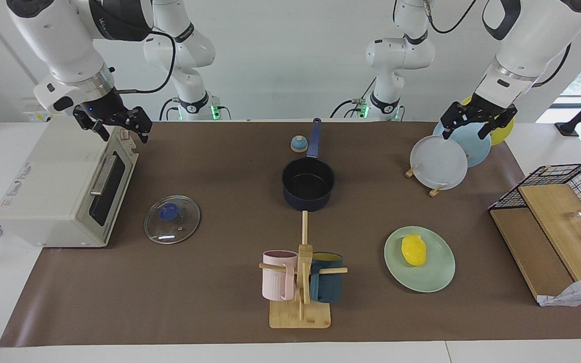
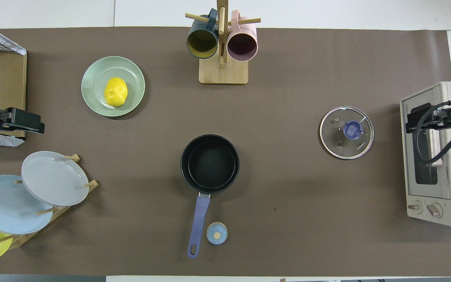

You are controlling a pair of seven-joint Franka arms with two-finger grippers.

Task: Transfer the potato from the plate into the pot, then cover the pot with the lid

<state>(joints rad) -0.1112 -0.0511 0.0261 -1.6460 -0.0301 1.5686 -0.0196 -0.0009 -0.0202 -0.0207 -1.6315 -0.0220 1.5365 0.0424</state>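
The yellow potato (image 1: 414,249) (image 2: 116,91) lies on the mint-green plate (image 1: 437,277) (image 2: 92,78), toward the left arm's end of the table. The navy pot (image 1: 308,201) (image 2: 210,162) stands empty mid-table, nearer to the robots than the plate, with its handle pointing at the robots. The glass lid (image 1: 172,219) (image 2: 347,132) lies flat, blue knob up, in front of the toaster oven. My left gripper (image 1: 473,128) (image 2: 39,124) is open and empty, up near the plate rack. My right gripper (image 1: 114,126) (image 2: 409,119) is open and empty, up over the toaster oven.
A mug tree (image 1: 300,282) with a pink and a dark teal mug stands farther from the robots than the pot. A toaster oven (image 1: 63,186), a plate rack (image 1: 442,161), a small bell (image 1: 298,144) and a wire basket with wooden boards (image 1: 563,201) are around.
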